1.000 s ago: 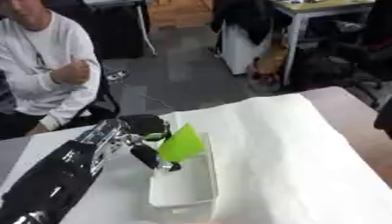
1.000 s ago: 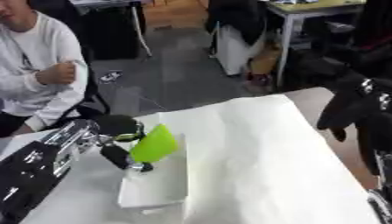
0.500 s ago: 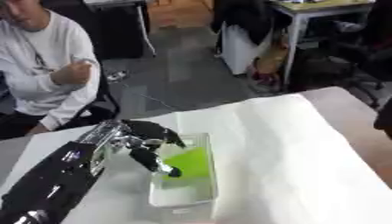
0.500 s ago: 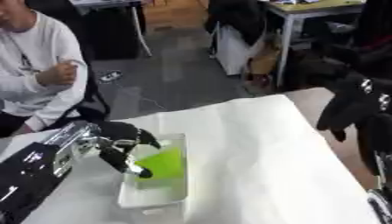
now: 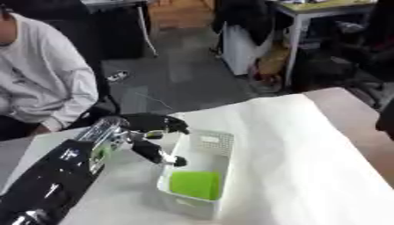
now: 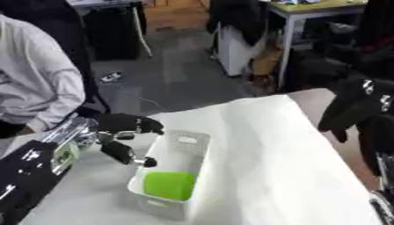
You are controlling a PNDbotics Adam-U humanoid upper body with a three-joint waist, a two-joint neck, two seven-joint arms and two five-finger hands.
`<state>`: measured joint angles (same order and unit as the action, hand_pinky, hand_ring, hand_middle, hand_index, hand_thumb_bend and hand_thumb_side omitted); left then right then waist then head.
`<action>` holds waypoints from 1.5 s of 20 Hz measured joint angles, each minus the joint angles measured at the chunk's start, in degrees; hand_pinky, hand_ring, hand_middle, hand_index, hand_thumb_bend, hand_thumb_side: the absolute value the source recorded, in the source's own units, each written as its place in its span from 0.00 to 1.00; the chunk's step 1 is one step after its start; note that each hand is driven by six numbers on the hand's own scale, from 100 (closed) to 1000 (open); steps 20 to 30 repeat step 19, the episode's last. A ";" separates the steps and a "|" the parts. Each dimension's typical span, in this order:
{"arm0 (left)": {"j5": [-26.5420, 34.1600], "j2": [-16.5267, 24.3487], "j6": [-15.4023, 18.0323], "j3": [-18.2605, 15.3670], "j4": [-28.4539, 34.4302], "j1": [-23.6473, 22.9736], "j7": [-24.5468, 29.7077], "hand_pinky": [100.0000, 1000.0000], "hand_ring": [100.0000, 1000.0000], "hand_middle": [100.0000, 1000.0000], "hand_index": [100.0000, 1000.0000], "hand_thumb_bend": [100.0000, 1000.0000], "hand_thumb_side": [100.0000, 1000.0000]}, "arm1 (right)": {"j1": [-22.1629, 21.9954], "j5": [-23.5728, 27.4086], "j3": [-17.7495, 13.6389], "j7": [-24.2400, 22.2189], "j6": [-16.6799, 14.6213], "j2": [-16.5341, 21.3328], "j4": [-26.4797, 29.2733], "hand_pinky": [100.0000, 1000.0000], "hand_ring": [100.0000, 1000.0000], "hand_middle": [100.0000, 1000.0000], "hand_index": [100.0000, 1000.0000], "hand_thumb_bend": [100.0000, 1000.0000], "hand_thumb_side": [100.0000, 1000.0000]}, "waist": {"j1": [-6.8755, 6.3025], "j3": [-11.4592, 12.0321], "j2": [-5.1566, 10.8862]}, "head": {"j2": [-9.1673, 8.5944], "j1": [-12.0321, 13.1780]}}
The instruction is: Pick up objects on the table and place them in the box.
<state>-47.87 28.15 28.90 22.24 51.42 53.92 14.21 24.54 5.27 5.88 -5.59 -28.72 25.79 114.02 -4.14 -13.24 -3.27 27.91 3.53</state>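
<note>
Green object (image 5: pixel 195 184) sits flat on the floor of the box (image 5: pixel 210 140), at the near end, nothing touching it. Can't make out what it is, just a bright green squarish shape.

Left to right from my feed:

Left robot hand (image 5: pixel 151 129) is at the box's left rim, far half. Fingers relaxed and spread, holding nothing. Upper fingers reach toward the far left corner of the box; the lower digit (image 5: pixel 163 156) angles down with its tip just over the left wall. I can't tell if it touches the rim.

Box is white plastic, long and narrow, with a perforated far wall. It stands on the worktop (image 5: pixel 308 176), which is covered in a white sheet, with its long axis running roughly away from me and a bit askew. Far half of the box floor is bare.

Right robot hand (image 6: pixel 350 107) shows at the right edge in both eye views, just a dark sliver of it in the left one, raised above the worktop's right side, well apart from the box. Fingers hang down, relaxed, holding nothing.
</note>
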 measured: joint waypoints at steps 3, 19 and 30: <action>3.04 0.31 -0.65 -0.44 2.53 -2.60 -5.31 0.73 0.90 0.96 0.94 0.50 1.00 | 0.00 0.04 -0.03 0.00 0.00 0.00 0.00 0.00 0.32 0.38 0.47 0.00 0.66 | 0.00 0.05 0.00 | -0.68 -0.21; 41.54 -8.09 -13.31 -6.05 39.04 -25.93 -21.81 0.50 0.62 0.83 0.99 0.49 0.96 | -3.22 -3.65 -0.69 1.77 -0.24 1.55 0.01 0.00 0.32 0.38 0.47 0.00 0.71 | 2.42 5.55 -2.04 | -11.83 -7.08; 41.54 -8.09 -13.31 -6.05 39.04 -25.93 -21.81 0.50 0.62 0.83 0.99 0.49 0.96 | -3.22 -3.65 -0.69 1.77 -0.24 1.55 0.01 0.00 0.32 0.38 0.47 0.00 0.71 | 2.42 5.55 -2.04 | -11.83 -7.08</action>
